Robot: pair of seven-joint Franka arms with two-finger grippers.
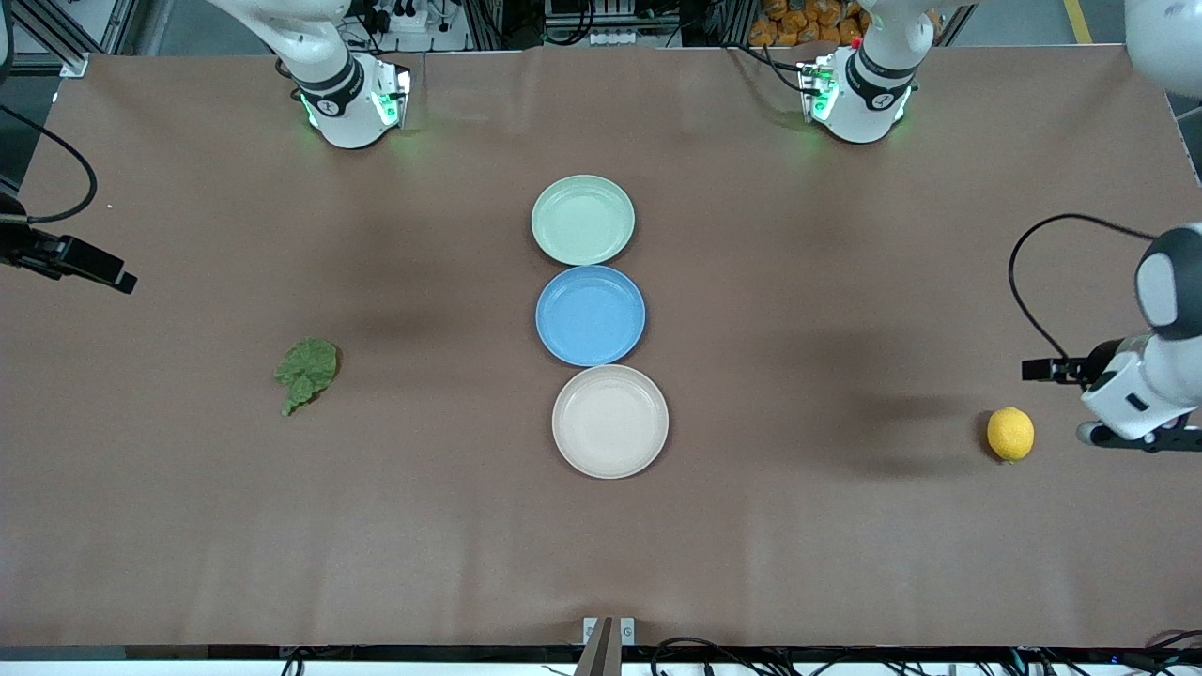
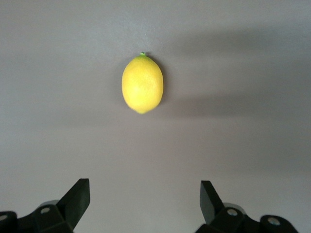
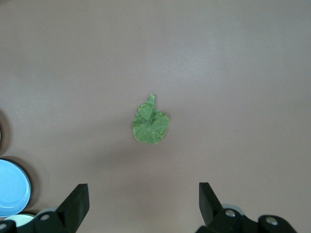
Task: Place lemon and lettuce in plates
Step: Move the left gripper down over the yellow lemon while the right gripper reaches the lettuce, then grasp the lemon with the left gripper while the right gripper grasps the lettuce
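The yellow lemon lies on the table toward the left arm's end. It shows ahead of my left gripper in the left wrist view. The left gripper is open and empty, up over the table beside the lemon. The dark-green lettuce lies toward the right arm's end, and it also shows in the right wrist view. My right gripper is open and empty, high over that end of the table. The mint plate and the beige plate are empty.
A blue plate lies between the mint and beige plates in a row at the table's middle; the beige one is nearest the front camera. The blue plate's edge shows in the right wrist view. Brown tabletop surrounds the lemon and the lettuce.
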